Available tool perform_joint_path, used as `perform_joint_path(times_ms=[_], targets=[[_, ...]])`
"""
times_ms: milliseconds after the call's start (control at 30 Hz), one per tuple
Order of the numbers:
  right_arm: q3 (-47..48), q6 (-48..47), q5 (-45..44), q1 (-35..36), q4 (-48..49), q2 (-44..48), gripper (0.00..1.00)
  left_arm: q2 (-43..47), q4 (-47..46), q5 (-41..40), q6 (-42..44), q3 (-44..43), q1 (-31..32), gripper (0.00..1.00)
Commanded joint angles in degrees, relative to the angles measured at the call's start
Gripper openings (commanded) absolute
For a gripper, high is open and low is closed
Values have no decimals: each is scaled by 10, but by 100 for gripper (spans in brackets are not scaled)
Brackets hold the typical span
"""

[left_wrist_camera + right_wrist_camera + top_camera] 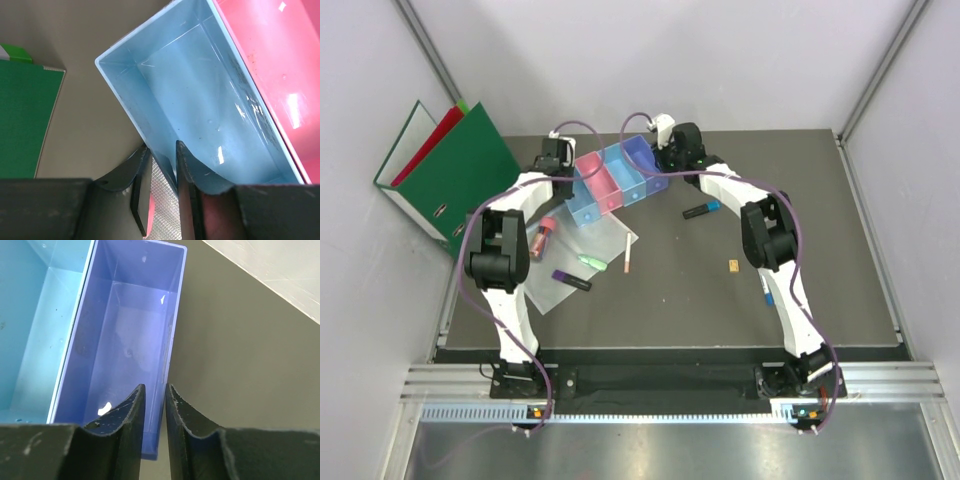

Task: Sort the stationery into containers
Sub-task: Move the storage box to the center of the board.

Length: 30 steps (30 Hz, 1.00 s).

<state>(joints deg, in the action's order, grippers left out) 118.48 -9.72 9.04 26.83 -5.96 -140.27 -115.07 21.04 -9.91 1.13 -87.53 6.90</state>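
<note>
White-walled booth, dark grey matte surface (820, 230), green and red ring binders (455, 170) leaning at far left.

Top view only:
- Four translucent rectangular bins sit joined in a skewed row at far centre: light blue bin (580, 208), pink bin (600, 183), blue bin (623, 170), purple bin (645, 158).
- All stationery lies outside them.
- On or at the clear plastic sleeve (610, 240) just near of the row: pink-capped glue stick (544, 238), green highlighter (590, 262), purple-black marker (571, 280), thin pink pen (627, 260).
- Right of the row, well apart: black marker with blue end (701, 210).
- Nearer the bases: tiny tan block (733, 265).
- The wrists hide both sets of jaws here.

Left wrist view shows glossy, thin, smooth plastic walls with sharp square corners. The left claw (161, 146) is narrowly spread astride the light blue bin's long outer wall, one finger inside and one outside. A sliver of gap shows beside the outer finger (140, 190).

Right wrist view: the right claw (155, 386) straddles the purple bin's outer long wall, jaws close together. They do not clamp it yet. The dark finger tips are curved and scuffed.
</note>
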Motion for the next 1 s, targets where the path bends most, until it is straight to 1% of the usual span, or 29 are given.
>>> perform_joint_path(times_ms=[0,67,200,567,700,767,967], targets=[[-25,20,27,10,-34,35,22,-9,-18,28,6,-30,7,27],[-46,23,24,10,-25,49,19,-11,-18,29,8,-32,8,23],[-70,24,14,10,-14,67,14,-13,-16,38,10,-40,11,19],[-108,34,-24,10,1,99,8,-30,-20,66,36,-62,27,18],[-118,40,-49,10,8,108,7,-38,-22,87,41,-77,33,18],[-124,43,-58,10,5,111,6,-42,-21,114,47,-81,36,18],[-139,43,-89,9,8,125,5,-47,-26,140,61,-90,49,17]])
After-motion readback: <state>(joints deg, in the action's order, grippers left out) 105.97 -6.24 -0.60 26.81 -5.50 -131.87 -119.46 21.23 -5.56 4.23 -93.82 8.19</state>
